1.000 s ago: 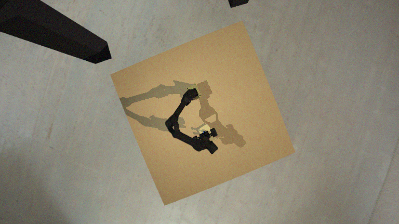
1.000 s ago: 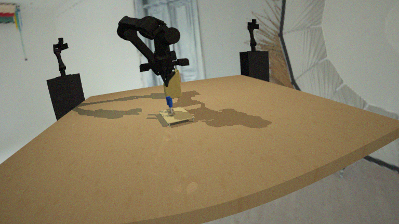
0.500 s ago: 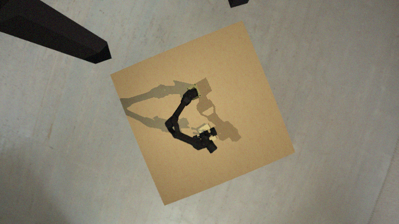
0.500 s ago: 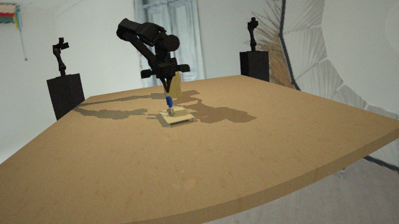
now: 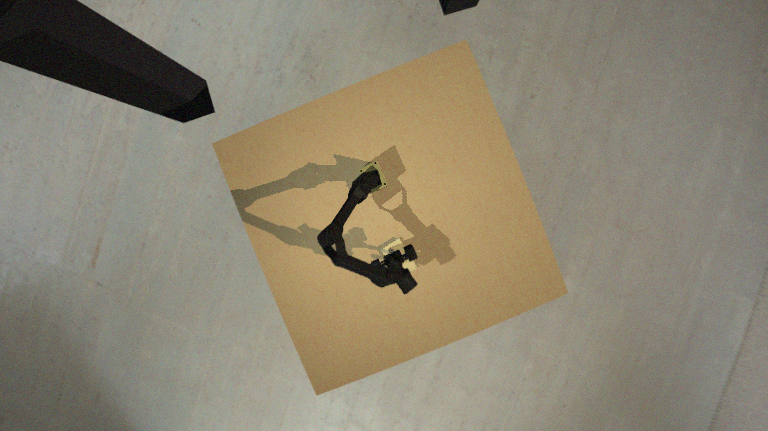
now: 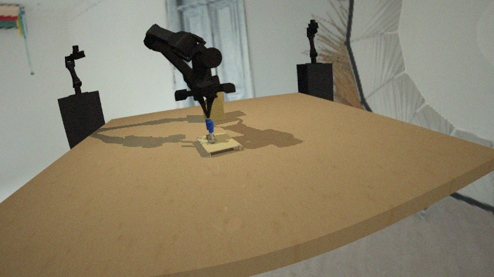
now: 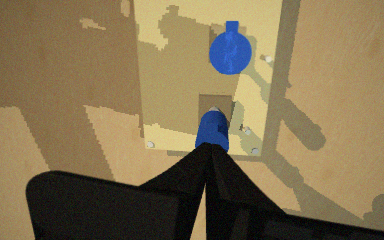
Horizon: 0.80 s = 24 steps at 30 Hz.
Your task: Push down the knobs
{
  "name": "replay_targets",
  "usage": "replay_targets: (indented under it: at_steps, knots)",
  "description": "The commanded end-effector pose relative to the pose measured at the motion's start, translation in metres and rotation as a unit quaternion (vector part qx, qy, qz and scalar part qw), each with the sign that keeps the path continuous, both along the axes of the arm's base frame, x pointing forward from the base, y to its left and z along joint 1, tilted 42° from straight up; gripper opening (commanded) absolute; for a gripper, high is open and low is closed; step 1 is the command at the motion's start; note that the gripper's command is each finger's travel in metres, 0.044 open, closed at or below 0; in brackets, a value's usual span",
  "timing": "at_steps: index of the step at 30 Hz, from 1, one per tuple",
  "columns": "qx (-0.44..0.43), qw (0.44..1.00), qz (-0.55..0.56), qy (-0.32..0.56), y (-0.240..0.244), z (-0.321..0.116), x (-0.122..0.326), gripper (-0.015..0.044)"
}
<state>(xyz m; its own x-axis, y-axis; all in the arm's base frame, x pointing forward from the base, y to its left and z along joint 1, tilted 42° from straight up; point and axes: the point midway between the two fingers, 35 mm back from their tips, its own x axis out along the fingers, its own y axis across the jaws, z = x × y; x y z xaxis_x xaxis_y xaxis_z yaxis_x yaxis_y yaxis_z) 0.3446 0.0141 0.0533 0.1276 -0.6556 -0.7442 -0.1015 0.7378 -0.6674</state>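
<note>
While gripper (image 5: 394, 257) (image 6: 208, 116) (image 7: 209, 151) is shut, 2 blue knobs (image 6: 210, 125) (image 7: 230, 52) stand raised.

- Beneath the gripper (image 5: 394, 259) (image 6: 208, 116) (image 7: 212, 146), made of matt black plastic by its look: a blue, smooth, plastic-looking knob (image 7: 212, 131).
- Ahead of it: a round blue knob with a tab (image 7: 230, 52), similarly smooth.
- Around both: a pale yellow, matt, flat board (image 6: 222, 145) (image 7: 175, 107).
- Below: a tan, faintly grained, wood-like tabletop (image 5: 453, 177) (image 6: 233, 193) (image 7: 335, 60).

A homelike room (rather plain), judging by the panelled door (image 6: 215, 37) and dried stalks (image 6: 344, 74).
</note>
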Motion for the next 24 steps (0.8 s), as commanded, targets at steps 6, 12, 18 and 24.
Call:
replay_targets:
  at_steps: [6, 12, 18, 24]
  knots:
    - [-0.003, 1.000, 0.001, 0.000, -0.0019, -0.0013, 0.0005, 0.0000]
    - [-0.003, 1.000, 0.001, 0.000, -0.0030, -0.0025, 0.0007, 0.0000]
    - [-0.003, 1.000, 0.001, 0.000, -0.0041, -0.0037, 0.0009, 0.0000]
    - [-0.003, 1.000, 0.001, 0.000, -0.0043, -0.0040, 0.0009, 0.0000]
